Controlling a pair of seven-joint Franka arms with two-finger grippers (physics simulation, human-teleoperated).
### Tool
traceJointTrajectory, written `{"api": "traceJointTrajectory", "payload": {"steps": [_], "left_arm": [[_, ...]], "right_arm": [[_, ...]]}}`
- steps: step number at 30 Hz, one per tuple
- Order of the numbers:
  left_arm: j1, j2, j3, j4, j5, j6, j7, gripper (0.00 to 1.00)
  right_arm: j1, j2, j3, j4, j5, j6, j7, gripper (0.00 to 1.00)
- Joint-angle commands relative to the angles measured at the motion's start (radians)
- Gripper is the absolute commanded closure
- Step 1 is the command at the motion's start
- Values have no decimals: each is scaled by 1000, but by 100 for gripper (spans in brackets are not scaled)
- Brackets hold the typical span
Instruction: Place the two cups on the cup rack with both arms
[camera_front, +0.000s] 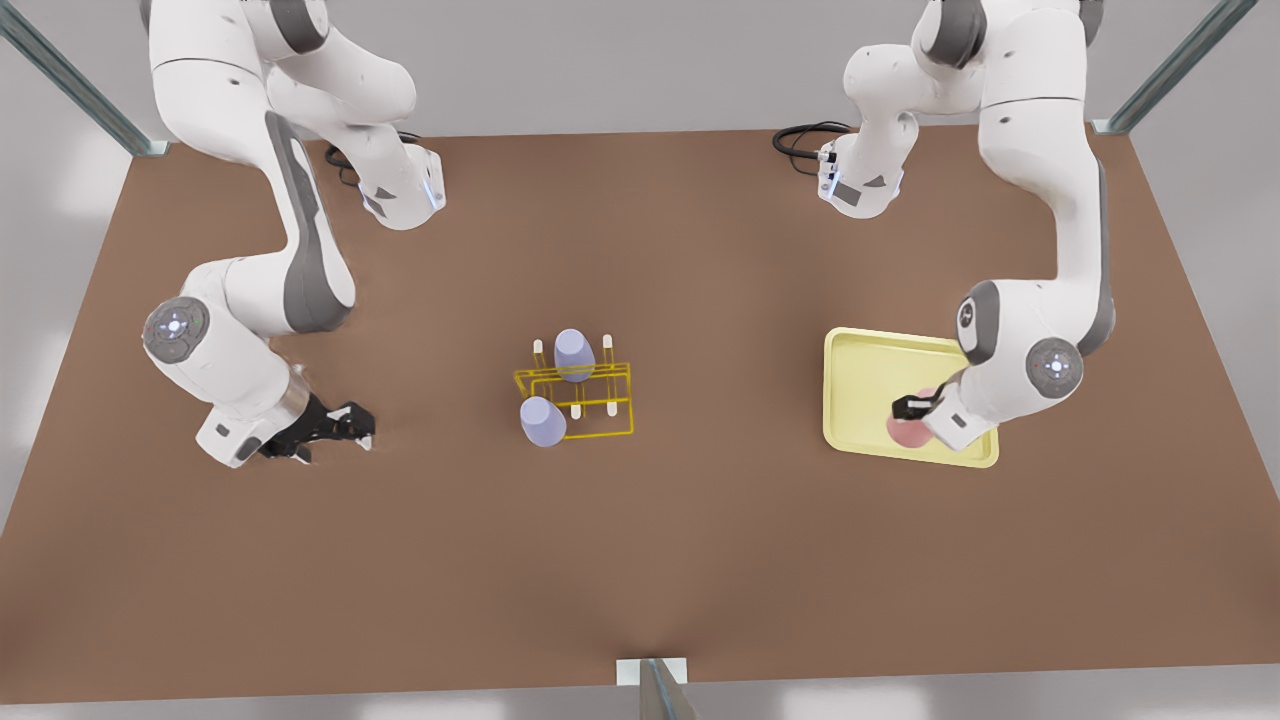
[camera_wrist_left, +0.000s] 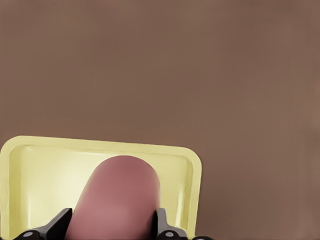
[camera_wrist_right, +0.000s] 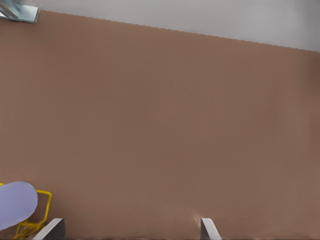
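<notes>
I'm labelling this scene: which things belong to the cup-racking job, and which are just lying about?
Job: salmon-pink tapered tumbler in the left gripper; pale lavender tumbler at the rack's near corner; bright-yellow wire cup rack; open right gripper.
Lying about: pale-yellow rectangular tray; second lavender tumbler on the rack's far side.

No readable text, label, brand, number or sign anywhere.
</notes>
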Motion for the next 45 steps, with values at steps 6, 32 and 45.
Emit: {"api": "traceJointTrajectory", "payload": {"steps": [6, 32, 45], "left_arm": [[-95, 271, -177, 511, -170, -291, -746, 16], [-461, 499, -177, 686, -216, 43, -1191, 6], [49, -43, -166, 433, 227, -587, 48, 0]], "right_arm": [[8, -33, -39, 362, -121, -719, -65, 0], [-38, -251, -47, 82, -76, -676, -62, 0], [-40, -283, -47, 92, -82, -676, -59, 0]]}}
